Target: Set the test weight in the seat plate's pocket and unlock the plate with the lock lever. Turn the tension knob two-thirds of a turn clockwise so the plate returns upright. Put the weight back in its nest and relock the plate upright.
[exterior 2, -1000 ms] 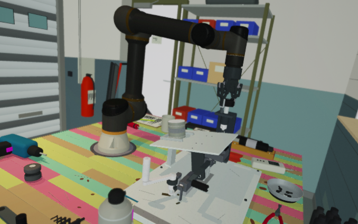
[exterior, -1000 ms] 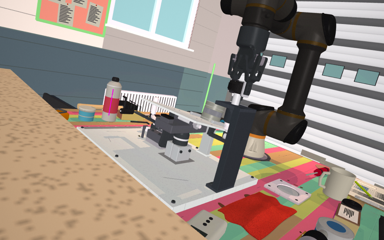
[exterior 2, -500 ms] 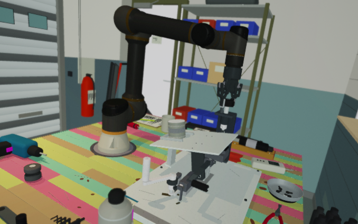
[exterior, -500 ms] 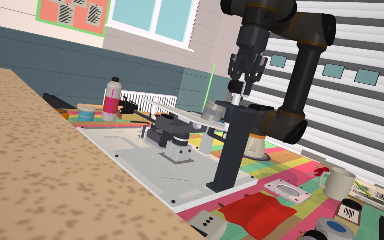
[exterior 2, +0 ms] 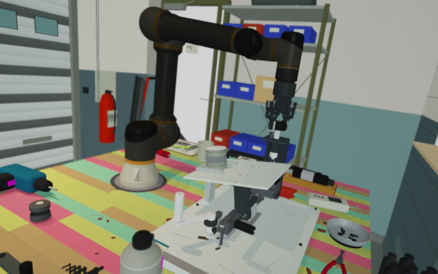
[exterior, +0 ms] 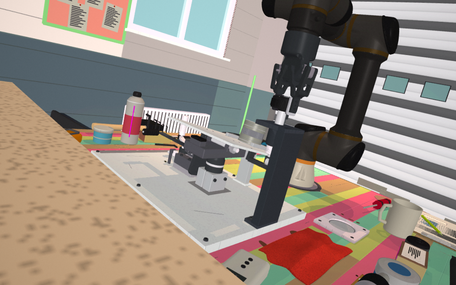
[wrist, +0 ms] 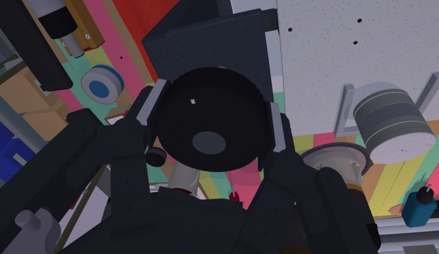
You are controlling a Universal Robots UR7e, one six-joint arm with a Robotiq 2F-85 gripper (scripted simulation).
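Observation:
On the grey base board in the middle of the bench stands a dark post with the black tension knob on top. My gripper comes down from above and is closed on the knob. Beside the post the pale seat plate lies tilted. The grey test weight sits in the plate's pocket at the end near the post. A white lever lies low at the board's front, beside a white peg.
Behind the rig are a roller door and shelves with blue bins. My arm's base stands beside the board. A red cloth, a white flange, a mug and a spray bottle lie around the board.

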